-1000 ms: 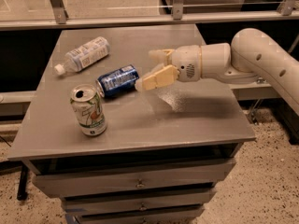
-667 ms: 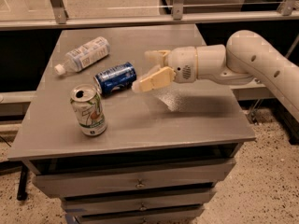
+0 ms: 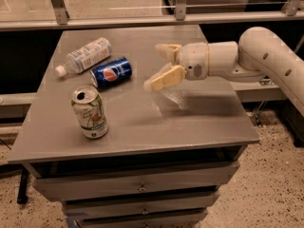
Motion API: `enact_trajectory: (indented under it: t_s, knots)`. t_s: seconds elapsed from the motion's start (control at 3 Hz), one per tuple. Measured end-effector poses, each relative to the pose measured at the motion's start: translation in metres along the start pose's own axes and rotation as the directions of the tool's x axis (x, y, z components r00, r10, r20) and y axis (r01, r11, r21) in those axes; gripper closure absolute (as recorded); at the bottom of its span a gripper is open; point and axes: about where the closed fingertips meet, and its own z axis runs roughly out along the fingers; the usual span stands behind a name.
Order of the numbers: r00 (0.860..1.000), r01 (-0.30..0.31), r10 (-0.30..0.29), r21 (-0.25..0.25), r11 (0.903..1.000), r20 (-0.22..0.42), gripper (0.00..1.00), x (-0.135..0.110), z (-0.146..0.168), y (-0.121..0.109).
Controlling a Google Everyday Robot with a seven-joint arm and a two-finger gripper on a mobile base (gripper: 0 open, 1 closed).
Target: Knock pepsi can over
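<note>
The pepsi can (image 3: pixel 111 72) is dark blue with a silver end and lies on its side on the grey table top (image 3: pixel 190 122), left of centre. My gripper (image 3: pixel 159 66) hovers just right of the can, apart from it, its two beige fingers spread open and empty. One finger (image 3: pixel 166 50) points left, the other (image 3: pixel 164 79) points down-left toward the can. The white arm (image 3: pixel 266 51) comes in from the right.
A white-and-green 7UP can (image 3: pixel 90 112) stands upright near the table's front left. A clear plastic bottle with a white cap (image 3: pixel 84 56) lies on its side behind the pepsi can. Drawers sit below the table. A rail runs along the back.
My gripper has drawn back to the right, away from the pepsi can. The can rolled a little to the left and lies on its side throughout.
</note>
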Motion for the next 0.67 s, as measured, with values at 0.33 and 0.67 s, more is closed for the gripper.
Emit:
enact_trajectory:
  t_s: [0.33, 0.67]
  knots:
    - [0.998, 0.064, -0.063, 0.038, 0.9973, -0.020, 0.00, -0.001, -0.023, -0.017]
    - [0.994, 0.089, -0.083, 0.086, 0.9923, -0.071, 0.00, 0.003, -0.049, -0.033]
